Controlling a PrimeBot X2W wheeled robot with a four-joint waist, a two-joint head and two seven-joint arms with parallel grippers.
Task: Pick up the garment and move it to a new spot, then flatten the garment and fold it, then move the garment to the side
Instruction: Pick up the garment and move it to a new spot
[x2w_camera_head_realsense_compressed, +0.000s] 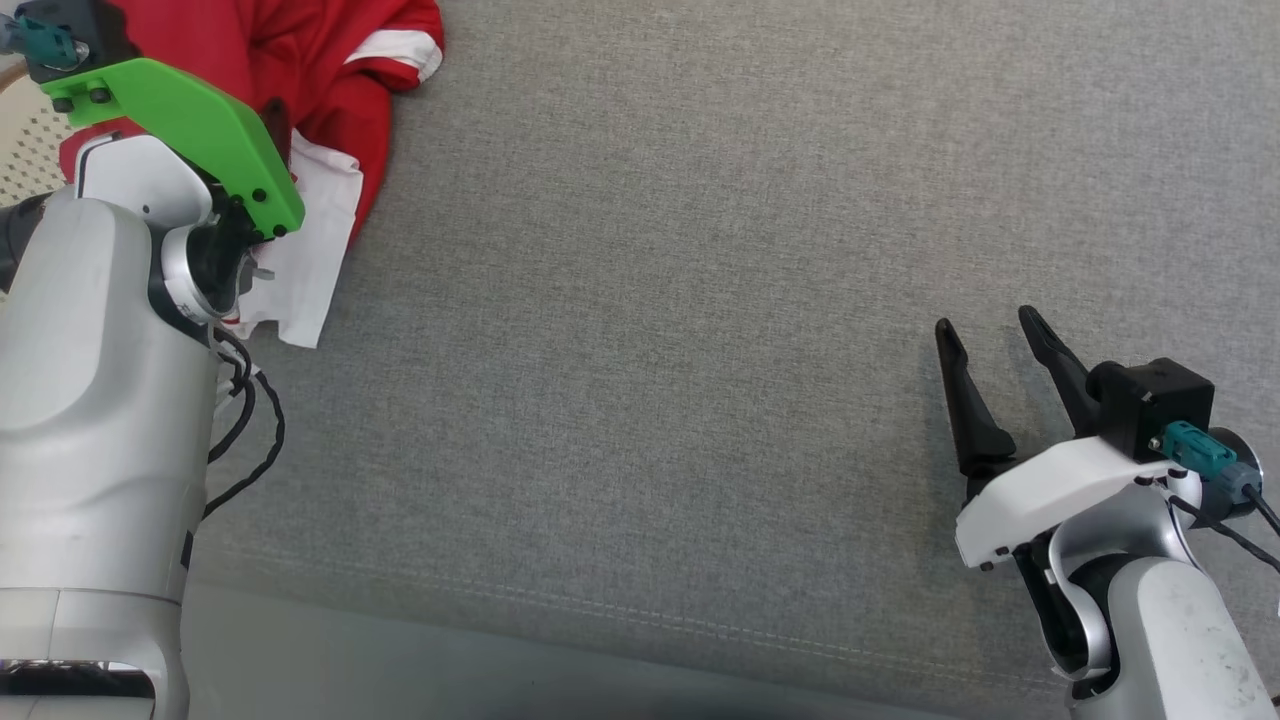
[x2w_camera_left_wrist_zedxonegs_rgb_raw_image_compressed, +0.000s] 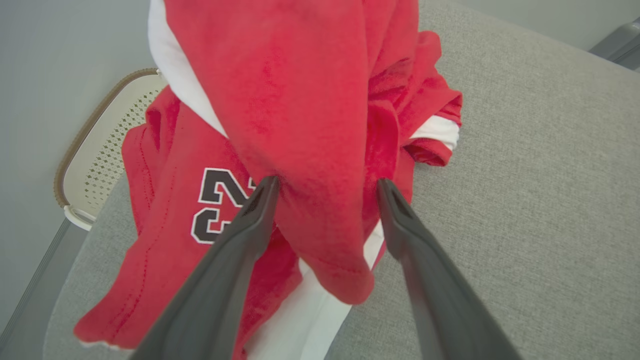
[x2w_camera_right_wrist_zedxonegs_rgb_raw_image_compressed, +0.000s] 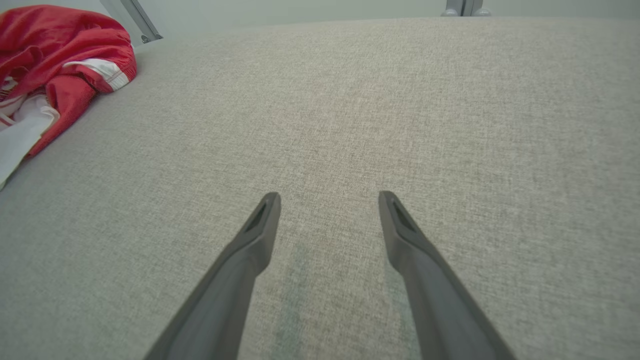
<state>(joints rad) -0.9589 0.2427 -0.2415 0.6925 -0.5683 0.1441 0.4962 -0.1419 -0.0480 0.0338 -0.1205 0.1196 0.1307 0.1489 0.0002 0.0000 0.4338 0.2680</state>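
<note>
red garment (x2w_camera_left_wrist_zedxonegs_rgb_raw_image_compressed: 310, 100) lies bunched at 12 o'clock of the wide-open left gripper (x2w_camera_left_wrist_zedxonegs_rgb_raw_image_compressed: 326, 186), and at 10 o'clock, well apart, of the wide, empty right gripper (x2w_camera_right_wrist_zedxonegs_rgb_raw_image_compressed: 329, 196).

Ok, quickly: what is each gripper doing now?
Left gripper: open, right at the red garment, not closed on it.
Right gripper: open, empty, above the grey surface.

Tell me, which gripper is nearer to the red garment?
Left. The left gripper is open right at the red garment, a fold of it between the fingers. The right gripper is open over the bare grey surface, far to the garment's right.
</note>
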